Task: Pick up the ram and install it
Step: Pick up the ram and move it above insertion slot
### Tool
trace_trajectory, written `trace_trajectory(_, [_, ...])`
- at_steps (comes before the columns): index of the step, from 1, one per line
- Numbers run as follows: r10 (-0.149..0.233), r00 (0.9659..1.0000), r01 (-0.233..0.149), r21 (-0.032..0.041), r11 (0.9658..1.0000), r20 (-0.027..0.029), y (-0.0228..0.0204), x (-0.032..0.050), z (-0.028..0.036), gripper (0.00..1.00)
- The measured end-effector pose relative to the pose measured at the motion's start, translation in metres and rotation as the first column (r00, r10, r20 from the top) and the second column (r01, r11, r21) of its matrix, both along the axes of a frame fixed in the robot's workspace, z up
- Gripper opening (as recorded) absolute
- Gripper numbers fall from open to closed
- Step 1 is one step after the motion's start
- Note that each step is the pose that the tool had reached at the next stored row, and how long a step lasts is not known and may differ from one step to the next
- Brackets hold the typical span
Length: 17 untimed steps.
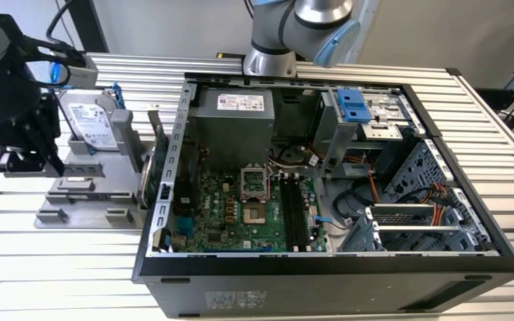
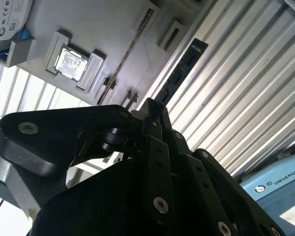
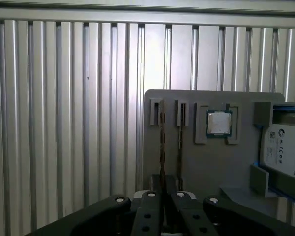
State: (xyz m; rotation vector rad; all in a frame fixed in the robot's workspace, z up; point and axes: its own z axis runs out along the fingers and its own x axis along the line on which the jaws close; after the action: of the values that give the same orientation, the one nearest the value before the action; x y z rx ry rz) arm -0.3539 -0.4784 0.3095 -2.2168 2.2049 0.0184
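Slippage is the danger: the ram [image 2: 179, 73], a dark strip slanting from the second wrist view's upper middle down to the gripper [image 2: 151, 105] along the grey fixture [image 2: 103, 24], could twist loose if held off-centre, though the claw is clenched.

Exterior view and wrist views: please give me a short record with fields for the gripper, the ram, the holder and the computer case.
gripper: at the exterior view's left, by the holder, outside the case
ram: two thin sticks seen edge-on, one held in the gripper and one at the holder's slots, in the first wrist view
holder: gray, on the slatted table; also carries a processor and a hard drive
computer case: open, motherboard visible
grip on ram: closed on one stick
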Motion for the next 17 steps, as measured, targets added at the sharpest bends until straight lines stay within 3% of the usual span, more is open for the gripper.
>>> trace_trajectory(17, [0.000, 1.0000, 0.000, -0.0001, 1.0000, -0.0001, 0.0000, 0.0000, 0.0429, 0.00])
